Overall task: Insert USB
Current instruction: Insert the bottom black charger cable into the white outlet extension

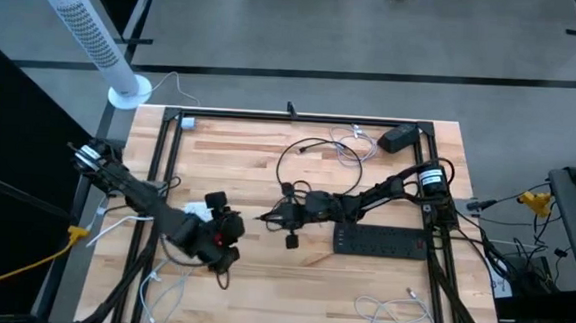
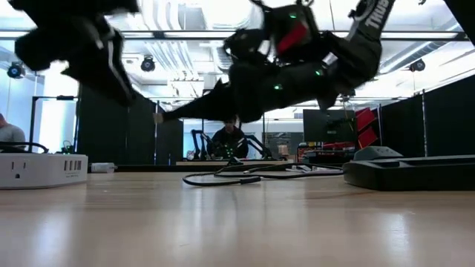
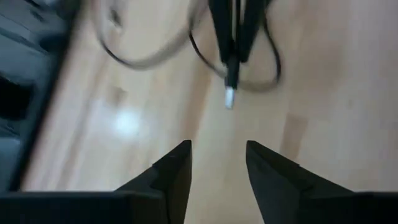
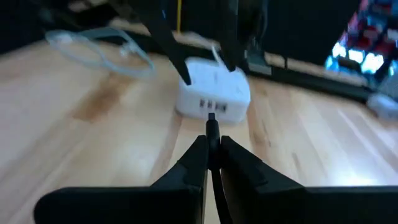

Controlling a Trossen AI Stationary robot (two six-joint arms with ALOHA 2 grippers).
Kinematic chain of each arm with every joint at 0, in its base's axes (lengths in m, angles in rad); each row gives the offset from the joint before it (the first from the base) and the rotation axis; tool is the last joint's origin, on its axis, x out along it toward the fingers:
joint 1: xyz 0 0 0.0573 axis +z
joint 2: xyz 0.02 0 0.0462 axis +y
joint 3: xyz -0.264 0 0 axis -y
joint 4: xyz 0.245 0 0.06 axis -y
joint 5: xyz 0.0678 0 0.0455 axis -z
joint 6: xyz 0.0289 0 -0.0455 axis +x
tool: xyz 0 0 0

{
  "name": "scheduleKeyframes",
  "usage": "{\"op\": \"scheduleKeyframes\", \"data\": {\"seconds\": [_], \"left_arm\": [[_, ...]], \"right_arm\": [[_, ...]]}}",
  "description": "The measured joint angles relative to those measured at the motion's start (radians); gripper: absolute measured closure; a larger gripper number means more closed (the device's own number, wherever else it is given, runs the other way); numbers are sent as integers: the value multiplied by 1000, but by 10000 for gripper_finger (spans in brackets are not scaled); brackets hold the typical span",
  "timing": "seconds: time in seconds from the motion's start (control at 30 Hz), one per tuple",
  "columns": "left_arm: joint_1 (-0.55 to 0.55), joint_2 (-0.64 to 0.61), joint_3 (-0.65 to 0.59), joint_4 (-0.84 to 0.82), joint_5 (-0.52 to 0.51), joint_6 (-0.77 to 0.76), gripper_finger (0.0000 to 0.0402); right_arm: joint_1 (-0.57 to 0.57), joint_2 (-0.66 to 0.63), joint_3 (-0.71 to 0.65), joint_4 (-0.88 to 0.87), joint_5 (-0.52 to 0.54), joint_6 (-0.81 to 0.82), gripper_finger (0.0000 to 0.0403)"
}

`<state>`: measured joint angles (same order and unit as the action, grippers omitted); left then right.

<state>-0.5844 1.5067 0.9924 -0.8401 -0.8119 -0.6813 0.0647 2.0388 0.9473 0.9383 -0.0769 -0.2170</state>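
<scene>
Gripping the black USB cable (image 4: 212, 124) by its plug end, the right end effector (image 4: 212, 163) is clenched tight on it above the middle of the light wooden butcher-block surface (image 1: 361, 281). In the right wrist view the plug tip points straight at the white rectangular charging hub with a row of ports (image 4: 213, 93), but still well short of the port face, with a wide gap between them. The left end effector (image 3: 217, 163) sits released, fingers spread and holding nothing, over the left part of the surface, facing the right arm's plug. The hub lies just beside it, near the left black frame rail (image 1: 167, 139).

Open room: bare wood runs between the two arms and along the whole front strip, broken only by white and black cables near the front left corner and a thin white cable loop (image 1: 391, 313) near the front right corner. A long black power strip (image 1: 381, 240) lies just in front of the right arm, hemming that side. Behind the arms, a black cable loop (image 1: 313, 163) lies at the back middle and a black power adapter (image 1: 401, 138) crowds the far right edge. A white tower fan (image 1: 88, 31) stands off the far left corner.
</scene>
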Motion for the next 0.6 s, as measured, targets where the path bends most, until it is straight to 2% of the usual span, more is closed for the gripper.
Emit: {"op": "scheduleKeyframes", "data": {"seconds": [0.07,0.2,0.47,0.6], "left_arm": [[-22,-11,0,7,-54,-26,251],[-29,-20,-15,80,-65,-23,239],[-28,-21,-40,245,-61,89,207],[-28,-21,-40,299,-40,146,209]], "right_arm": [[4,0,-26,91,-33,-1,385],[10,0,-39,204,-71,-2,385],[39,0,-10,201,-95,-30,385],[42,0,-9,198,-87,-43,385]]}}
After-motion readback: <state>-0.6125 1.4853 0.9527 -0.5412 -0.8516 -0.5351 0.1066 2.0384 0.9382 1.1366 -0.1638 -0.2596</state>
